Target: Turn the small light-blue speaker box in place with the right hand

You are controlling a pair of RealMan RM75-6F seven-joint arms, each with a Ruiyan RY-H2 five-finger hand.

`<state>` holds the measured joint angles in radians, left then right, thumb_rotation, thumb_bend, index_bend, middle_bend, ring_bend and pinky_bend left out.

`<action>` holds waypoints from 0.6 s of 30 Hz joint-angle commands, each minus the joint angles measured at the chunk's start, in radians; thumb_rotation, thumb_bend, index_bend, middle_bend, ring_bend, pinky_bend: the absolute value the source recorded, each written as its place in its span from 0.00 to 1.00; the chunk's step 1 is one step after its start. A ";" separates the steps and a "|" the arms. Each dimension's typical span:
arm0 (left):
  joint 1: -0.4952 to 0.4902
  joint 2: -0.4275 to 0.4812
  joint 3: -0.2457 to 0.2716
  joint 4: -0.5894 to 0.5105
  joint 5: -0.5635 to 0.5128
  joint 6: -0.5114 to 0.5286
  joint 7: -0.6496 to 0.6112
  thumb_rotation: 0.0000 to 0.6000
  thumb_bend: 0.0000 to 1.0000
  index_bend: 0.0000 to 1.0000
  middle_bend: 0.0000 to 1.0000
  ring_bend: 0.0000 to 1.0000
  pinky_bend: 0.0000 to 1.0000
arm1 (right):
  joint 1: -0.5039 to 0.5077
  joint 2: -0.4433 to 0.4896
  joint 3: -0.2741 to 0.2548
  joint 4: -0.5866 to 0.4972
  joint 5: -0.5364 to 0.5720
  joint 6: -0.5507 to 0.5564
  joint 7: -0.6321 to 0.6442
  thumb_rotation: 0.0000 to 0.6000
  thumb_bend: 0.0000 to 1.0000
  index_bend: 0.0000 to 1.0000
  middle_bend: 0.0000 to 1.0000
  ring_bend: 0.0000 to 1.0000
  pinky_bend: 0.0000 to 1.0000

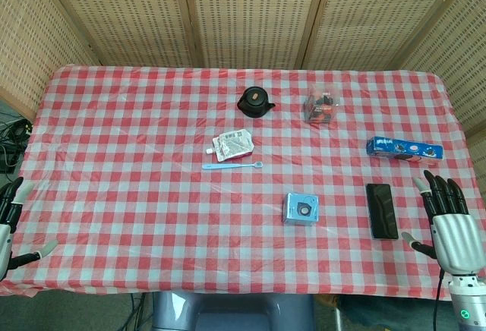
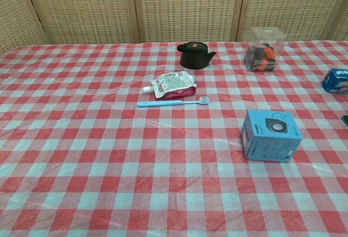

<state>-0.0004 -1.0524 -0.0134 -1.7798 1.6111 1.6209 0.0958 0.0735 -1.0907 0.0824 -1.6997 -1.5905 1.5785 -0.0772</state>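
Two hands wait at the near corners of the table, neither touching anything. The right hand (image 1: 453, 221) hovers at the near right edge with its fingers apart and nothing in them; the left hand (image 1: 11, 221) sits at the near left edge, only partly in view, fingers likewise apart and empty.

The small light-blue speaker box (image 2: 271, 135) lies toward the near right of the checked tablecloth (image 1: 137, 164), its printed face up, well apart from the right hand. A black phone (image 1: 381, 210) lies between box and hand, so I would expect the reach to pass over or around it.

To my eye the box is a light cardboard carton, stiff enough to take a squeeze but likely to slide on the glossy cloth. Holding it across two opposite side walls, from above, looks the surest way to turn it without dragging it off its spot.

Writing is scarce. The box shows a speaker picture and small lettering too fine to read. A clear snack tub (image 2: 263, 49) at the back carries a word that looks like "Mix". The blue carton (image 1: 404, 148) on the right, the white and red pouch (image 2: 173, 83), the light-blue toothbrush (image 2: 173, 103) and the black pot (image 2: 194, 55) give me nothing legible.
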 commanded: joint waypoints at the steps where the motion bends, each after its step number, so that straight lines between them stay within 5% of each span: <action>1: 0.000 -0.001 0.000 0.001 -0.001 -0.001 0.001 1.00 0.00 0.00 0.00 0.00 0.00 | 0.002 -0.001 0.000 0.000 0.002 -0.006 -0.004 1.00 0.00 0.00 0.00 0.00 0.00; 9: -0.005 0.000 -0.007 -0.003 -0.015 -0.010 -0.001 1.00 0.00 0.00 0.00 0.00 0.00 | 0.033 -0.008 -0.001 -0.005 0.006 -0.062 -0.030 1.00 0.00 0.00 0.00 0.00 0.00; 18: -0.030 -0.003 -0.038 -0.010 -0.090 -0.061 0.017 1.00 0.00 0.00 0.00 0.00 0.00 | 0.225 0.002 0.013 -0.070 -0.019 -0.355 -0.116 1.00 0.00 0.09 0.03 0.00 0.02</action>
<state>-0.0248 -1.0548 -0.0445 -1.7876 1.5314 1.5693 0.1087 0.2249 -1.0896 0.0874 -1.7358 -1.6031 1.3200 -0.1616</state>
